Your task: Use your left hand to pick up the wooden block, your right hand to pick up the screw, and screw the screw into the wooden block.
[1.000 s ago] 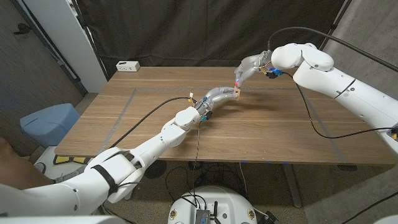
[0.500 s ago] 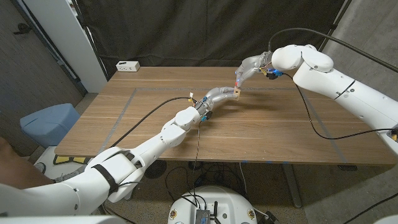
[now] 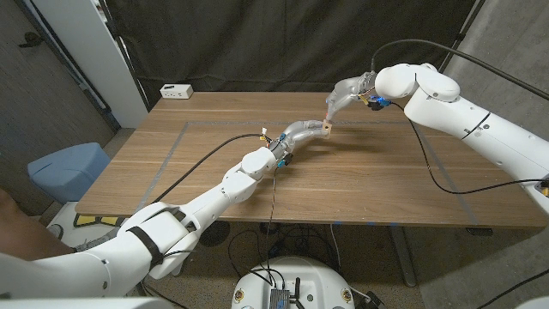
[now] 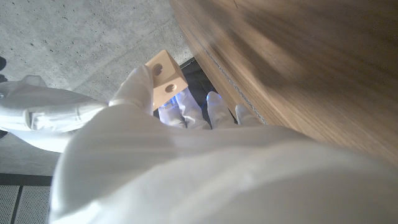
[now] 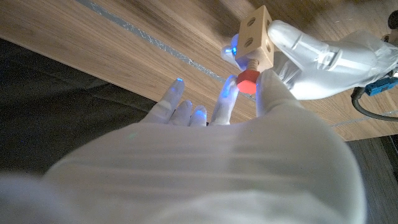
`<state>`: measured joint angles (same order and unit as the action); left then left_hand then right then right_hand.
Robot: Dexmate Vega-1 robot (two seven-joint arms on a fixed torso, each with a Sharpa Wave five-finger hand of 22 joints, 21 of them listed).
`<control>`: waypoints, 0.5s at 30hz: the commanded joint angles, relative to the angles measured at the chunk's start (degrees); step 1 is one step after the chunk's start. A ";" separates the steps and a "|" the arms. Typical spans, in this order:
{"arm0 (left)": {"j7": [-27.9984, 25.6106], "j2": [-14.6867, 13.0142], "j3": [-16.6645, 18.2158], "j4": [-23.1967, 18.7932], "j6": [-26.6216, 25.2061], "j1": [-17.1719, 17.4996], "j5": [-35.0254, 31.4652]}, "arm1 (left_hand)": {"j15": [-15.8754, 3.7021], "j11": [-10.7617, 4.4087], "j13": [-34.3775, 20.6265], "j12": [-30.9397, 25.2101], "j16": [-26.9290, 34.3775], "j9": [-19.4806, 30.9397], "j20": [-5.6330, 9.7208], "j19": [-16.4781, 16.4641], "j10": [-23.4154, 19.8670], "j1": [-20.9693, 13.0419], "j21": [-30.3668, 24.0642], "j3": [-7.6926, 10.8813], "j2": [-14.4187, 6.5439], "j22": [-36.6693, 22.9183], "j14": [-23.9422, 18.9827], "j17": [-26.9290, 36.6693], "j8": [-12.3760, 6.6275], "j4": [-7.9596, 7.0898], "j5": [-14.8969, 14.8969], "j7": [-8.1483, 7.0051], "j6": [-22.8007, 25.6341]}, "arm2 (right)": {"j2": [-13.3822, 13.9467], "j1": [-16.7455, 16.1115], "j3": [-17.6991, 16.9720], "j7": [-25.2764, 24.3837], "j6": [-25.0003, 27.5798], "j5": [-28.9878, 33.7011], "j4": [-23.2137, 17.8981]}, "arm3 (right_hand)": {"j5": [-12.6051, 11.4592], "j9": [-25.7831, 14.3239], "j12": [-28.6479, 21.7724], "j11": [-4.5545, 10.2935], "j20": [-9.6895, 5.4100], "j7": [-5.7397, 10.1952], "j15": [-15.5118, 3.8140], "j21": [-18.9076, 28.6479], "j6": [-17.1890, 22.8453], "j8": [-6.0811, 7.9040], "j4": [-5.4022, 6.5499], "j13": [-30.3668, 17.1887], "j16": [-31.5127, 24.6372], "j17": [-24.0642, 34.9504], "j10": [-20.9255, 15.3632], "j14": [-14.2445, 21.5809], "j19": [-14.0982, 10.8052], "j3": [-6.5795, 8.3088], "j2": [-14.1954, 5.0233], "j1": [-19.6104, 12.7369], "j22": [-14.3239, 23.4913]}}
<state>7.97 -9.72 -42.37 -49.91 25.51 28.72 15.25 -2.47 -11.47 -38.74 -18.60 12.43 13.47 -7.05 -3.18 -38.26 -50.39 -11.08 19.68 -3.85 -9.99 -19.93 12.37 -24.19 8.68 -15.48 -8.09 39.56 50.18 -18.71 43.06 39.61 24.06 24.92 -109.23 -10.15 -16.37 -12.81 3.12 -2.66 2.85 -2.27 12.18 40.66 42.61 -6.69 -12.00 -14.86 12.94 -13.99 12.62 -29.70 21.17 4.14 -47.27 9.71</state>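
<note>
My left hand [image 3: 302,132] holds the wooden block [image 5: 255,32]; my right hand [image 3: 339,96] pinches the red screw [image 5: 247,79], already in a hole. I should turn slowly and keep it straight.

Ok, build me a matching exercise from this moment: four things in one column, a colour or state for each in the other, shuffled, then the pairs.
Things:
1. wooden block
2. screw
3. white box
4. right robot hand

States:
A. red head, shaft entering a hole
B. sits at the table's far left corner
C. held off the table by the left robot hand
D. pinches the screw

Pairs: 1-C, 2-A, 3-B, 4-D
</note>
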 commanded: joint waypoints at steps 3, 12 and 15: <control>-0.08 -0.25 0.01 -0.66 -0.47 0.37 0.11 | -3.23 0.05 0.08 0.12 -0.12 0.05 -0.62 0.11 -0.30 0.01 -0.21 0.53 -0.64 -0.20 -0.46 0.16 -0.21 0.10 -0.23 0.20 2.92 | -0.05 -0.51 0.92 -0.75 0.96 3.06 -1.08 | -0.09 -0.42 -0.41 -0.23 -0.22 -0.27 -1.23 0.09 1.73 1.08 0.69 0.04 -0.53 0.23 -1.65 0.95 -0.90 -0.81 -0.24 2.14 0.18; 0.12 -0.40 0.01 -0.75 -0.55 0.35 0.15 | -3.23 0.01 0.09 0.17 -0.09 0.04 -0.71 0.11 -0.22 -0.05 -0.21 0.56 -0.73 -0.20 -0.44 0.19 -0.17 0.09 -0.25 0.22 2.87 | -0.40 -0.67 1.78 -0.43 1.51 6.14 -1.64 | -0.18 -0.43 -0.68 -0.17 -0.07 -0.46 -1.15 0.05 3.96 2.16 1.19 0.05 -0.72 0.27 -3.34 1.76 -1.70 -1.80 -0.30 3.98 0.19; 0.32 -0.36 0.02 -0.67 -0.59 0.29 0.28 | -3.17 0.04 0.09 0.16 -0.08 0.03 -0.78 0.10 -0.26 -0.15 -0.21 0.63 -0.84 -0.20 -0.43 0.20 -0.14 0.11 -0.27 0.30 2.80 | -0.45 -0.94 1.71 -0.33 1.98 6.83 -1.98 | -0.29 -0.56 -0.66 -0.22 -0.02 -0.43 -1.21 -0.04 4.57 2.53 1.63 0.06 -0.71 0.26 -3.67 1.98 -1.81 -2.55 0.09 5.35 0.20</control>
<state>7.97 -9.98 -42.37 -50.46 25.09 28.95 15.33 -2.47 -11.47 -38.48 -18.60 12.43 13.18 -7.59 -3.09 -38.26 -50.24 -11.08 19.86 -4.00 -9.99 -19.93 12.37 -24.16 8.96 -15.48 -8.09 39.56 50.05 -19.24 44.23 39.06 24.94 28.62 -110.40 -10.16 -16.69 -13.15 2.99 -2.76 2.36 -2.45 12.18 44.63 44.73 -5.17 -12.01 -15.08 12.93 -16.83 14.04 -31.04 19.18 4.05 -42.92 9.71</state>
